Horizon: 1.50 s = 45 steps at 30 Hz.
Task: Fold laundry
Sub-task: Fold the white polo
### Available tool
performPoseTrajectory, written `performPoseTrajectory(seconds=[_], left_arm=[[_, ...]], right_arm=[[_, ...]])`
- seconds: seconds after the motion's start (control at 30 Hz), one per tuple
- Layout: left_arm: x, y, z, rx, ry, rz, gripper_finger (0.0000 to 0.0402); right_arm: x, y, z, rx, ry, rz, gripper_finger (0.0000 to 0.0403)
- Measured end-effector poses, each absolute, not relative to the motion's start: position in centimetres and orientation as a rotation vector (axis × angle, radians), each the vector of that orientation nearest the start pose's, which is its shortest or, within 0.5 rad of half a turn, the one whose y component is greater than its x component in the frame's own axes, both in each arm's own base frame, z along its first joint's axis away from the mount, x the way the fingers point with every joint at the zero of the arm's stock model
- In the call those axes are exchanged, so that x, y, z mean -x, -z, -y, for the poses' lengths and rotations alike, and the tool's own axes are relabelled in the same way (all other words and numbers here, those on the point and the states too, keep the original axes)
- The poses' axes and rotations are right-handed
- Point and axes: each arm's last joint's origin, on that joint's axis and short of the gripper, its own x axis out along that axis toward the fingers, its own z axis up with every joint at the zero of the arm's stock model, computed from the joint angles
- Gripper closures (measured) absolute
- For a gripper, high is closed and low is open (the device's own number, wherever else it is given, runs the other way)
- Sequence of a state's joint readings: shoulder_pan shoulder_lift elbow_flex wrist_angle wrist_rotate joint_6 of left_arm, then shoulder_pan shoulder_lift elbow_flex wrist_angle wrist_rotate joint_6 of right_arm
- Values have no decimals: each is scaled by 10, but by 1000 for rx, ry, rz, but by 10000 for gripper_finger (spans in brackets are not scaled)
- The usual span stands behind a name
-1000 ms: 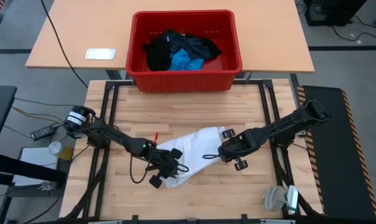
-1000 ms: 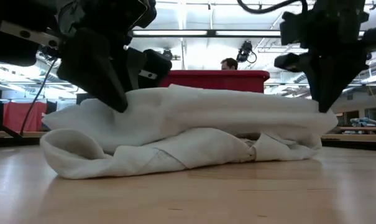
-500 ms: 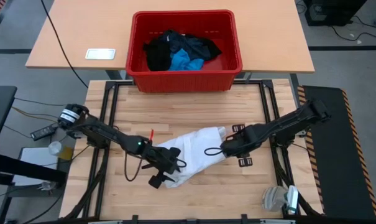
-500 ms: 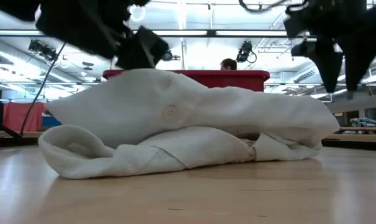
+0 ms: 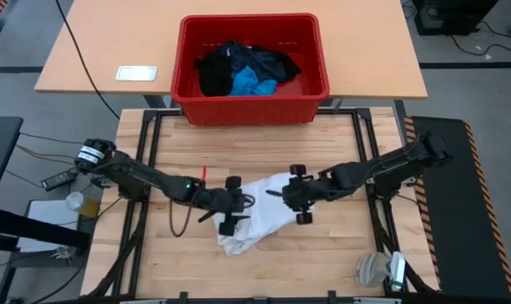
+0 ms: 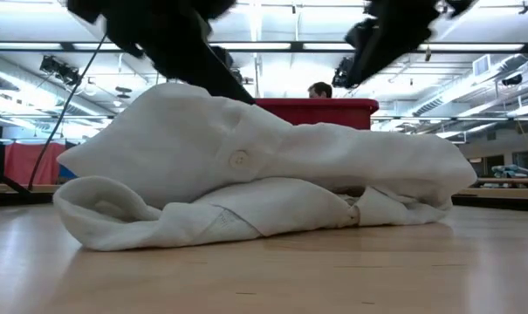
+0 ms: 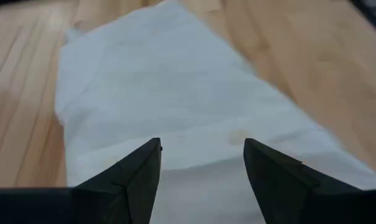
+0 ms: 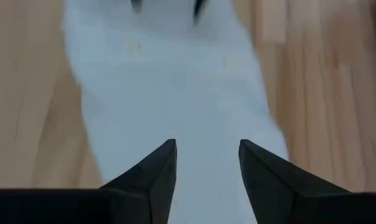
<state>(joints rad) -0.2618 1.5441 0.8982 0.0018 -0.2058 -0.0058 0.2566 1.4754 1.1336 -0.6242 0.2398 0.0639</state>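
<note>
Lying in a loose, lumpy bundle on the counter [image 5: 179,143], the white shirt [image 5: 257,218] sits mid-counter between the two arms, with its lower layers bunched under the upper fold. The fold looks unsteady to me: a tool coming down off-centre could drag the top layer and undo it, or pinch both layers at once and lift the whole heap. The shirt also lies slantwise, so a careless tug may skew it further. The left tool [image 5: 230,205] hangs over the shirt's left end, released, fingers [image 7: 141,176] spread with only cloth below them. The right tool [image 5: 298,194] is at the right end, also released and grasping nothing. The rest of the laundry, black pieces and a blue one [image 5: 253,83], waits in the red crate [image 5: 248,109] beyond the counter. The low view cuts off both tools, so their height above the cloth is hard to judge, and the crate's tangle hides how many garments remain.
</note>
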Motion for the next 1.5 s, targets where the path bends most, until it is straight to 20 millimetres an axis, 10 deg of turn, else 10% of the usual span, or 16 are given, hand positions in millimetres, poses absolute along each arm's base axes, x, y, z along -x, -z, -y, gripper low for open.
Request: performPoseTrajectory(seconds=[0.33,0.77,1.03,1.27,1.5], left_arm=[[-316,-197,69,-100,54,-698,169],[-294,-157,108,-186,158,-918,169],[-288,-168,121,-177,195,-858,169],[-279,-192,123,-173,229,-782,169],[-281,-200,116,-145,205,-744,169]], right_arm=[[-300,-219,-50,48,-20,-768,222],[-269,-151,-32,78,67,-770,226],[-251,-130,-22,9,132,-854,234],[-247,-130,-21,17,136,-912,237],[-263,-178,-27,5,109,-778,237]])
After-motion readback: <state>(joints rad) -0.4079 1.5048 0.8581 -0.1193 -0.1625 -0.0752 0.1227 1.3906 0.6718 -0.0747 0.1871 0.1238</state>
